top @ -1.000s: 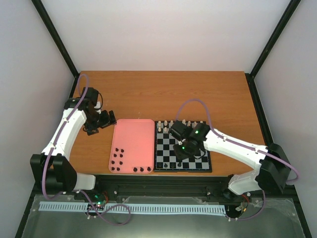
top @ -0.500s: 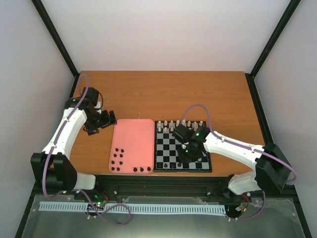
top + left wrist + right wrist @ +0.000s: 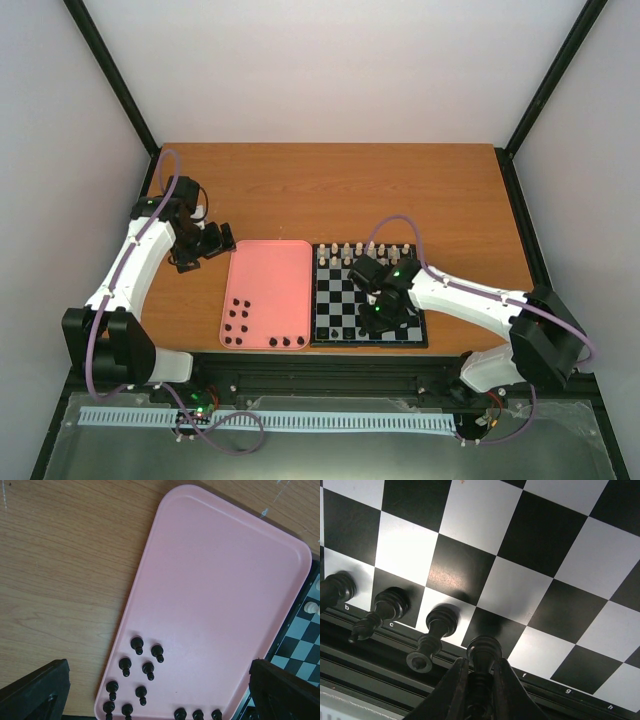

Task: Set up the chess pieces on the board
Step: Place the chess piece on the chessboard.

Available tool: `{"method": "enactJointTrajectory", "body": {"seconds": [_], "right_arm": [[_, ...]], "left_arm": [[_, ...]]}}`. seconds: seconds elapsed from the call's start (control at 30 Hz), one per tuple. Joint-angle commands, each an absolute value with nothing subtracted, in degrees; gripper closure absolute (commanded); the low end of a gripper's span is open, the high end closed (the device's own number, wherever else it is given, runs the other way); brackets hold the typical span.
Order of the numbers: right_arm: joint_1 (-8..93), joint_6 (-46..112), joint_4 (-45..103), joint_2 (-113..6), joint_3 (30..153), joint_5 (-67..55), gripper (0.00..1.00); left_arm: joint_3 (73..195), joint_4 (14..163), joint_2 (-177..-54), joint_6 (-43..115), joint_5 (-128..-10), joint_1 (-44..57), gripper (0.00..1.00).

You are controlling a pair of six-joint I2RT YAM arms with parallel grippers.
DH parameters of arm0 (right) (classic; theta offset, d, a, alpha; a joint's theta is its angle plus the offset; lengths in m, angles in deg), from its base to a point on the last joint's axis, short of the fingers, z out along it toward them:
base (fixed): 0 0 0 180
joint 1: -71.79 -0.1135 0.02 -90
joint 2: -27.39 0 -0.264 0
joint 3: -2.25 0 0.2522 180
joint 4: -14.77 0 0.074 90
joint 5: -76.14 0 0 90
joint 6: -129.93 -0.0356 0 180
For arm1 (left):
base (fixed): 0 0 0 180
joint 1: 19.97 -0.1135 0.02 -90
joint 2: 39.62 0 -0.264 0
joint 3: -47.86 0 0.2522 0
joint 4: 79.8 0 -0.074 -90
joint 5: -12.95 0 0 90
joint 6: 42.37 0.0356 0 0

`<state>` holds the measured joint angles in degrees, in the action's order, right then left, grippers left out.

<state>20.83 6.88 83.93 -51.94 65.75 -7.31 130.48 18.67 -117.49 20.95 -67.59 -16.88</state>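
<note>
At about 9 o'clock on the brown wooden desk [image 3: 330,190], the left pincer [image 3: 208,250] hangs near the 10 o'clock corner of the pink rectangular plastic tray [image 3: 268,275], its fingers spread wide and grasping nothing. Eleven tiny black chess figures [image 3: 148,668] stand clustered at the tray's 6 o'clock end. Just beside the tray's 3 o'clock side lies the small square chessboard [image 3: 335,300] with black and pale checks, with cream-white pieces [image 3: 350,250] lined along its 12 o'clock edge. Over the board's 5 o'clock part, the right pincer [image 3: 479,677] is clenched on one black round-headed piece [image 3: 483,650]. It holds the piece upright at a near-row square, though whether the base touches I cannot tell. Four black placed pieces [image 3: 442,620] stand in that row beside it. The step in hand looks to be seating this piece on its home square. The next move, I judge, calls for lowering until the base sits flat, releasing gently, then lifting straight up so the close neighbour is not knocked.
</note>
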Motion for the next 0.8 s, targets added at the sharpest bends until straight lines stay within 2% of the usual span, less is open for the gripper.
{"method": "enactJointTrajectory", "body": {"seconds": [0.0, 0.77], "right_arm": [[21.4, 7.5, 83.1, -52.5, 64.9, -6.8, 0.9], [21.4, 7.2, 82.5, -53.8, 63.4, -7.3, 0.87]], "left_arm": [[131.8, 18.9, -117.9, 21.8, -67.8, -17.1, 0.0], [131.4, 19.1, -117.9, 22.0, -67.6, -17.1, 0.0]]}}
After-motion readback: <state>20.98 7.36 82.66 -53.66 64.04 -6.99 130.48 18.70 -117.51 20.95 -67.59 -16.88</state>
